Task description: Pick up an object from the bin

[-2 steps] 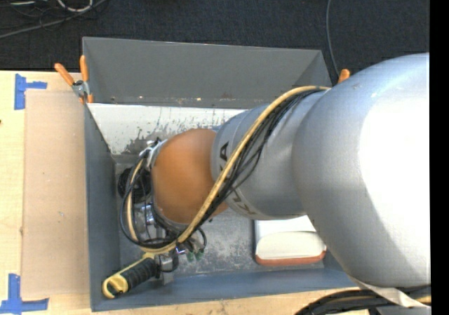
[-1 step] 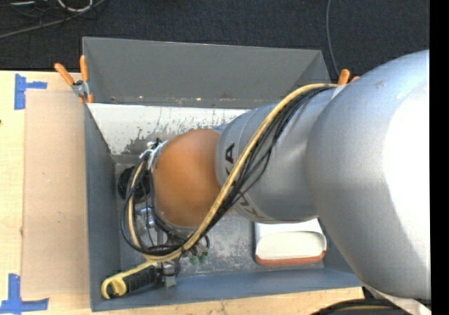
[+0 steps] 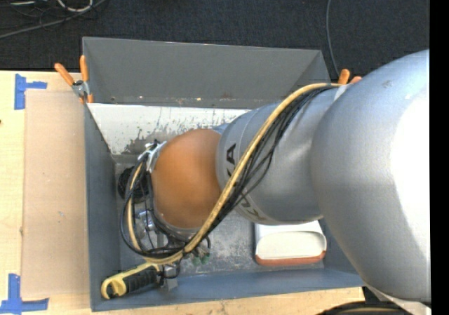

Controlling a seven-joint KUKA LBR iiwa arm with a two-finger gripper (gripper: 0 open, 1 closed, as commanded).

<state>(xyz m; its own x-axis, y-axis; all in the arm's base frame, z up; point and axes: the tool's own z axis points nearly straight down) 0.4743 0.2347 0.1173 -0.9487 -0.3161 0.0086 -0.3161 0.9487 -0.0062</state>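
Pincer (image 3: 149,231), state untellable, sits beneath a smooth orange dome (image 3: 184,179) near a rounded white block (image 3: 290,245).

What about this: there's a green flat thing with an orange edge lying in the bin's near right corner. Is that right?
Not quite. The flat thing with an orange edge is white, not green. It does lie in the near right corner of the bin, as the camera view shows.

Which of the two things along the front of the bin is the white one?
The flat rounded block with an orange rim, toward the right beside the arm. The other, in the front left corner, is a yellow-and-black handle.
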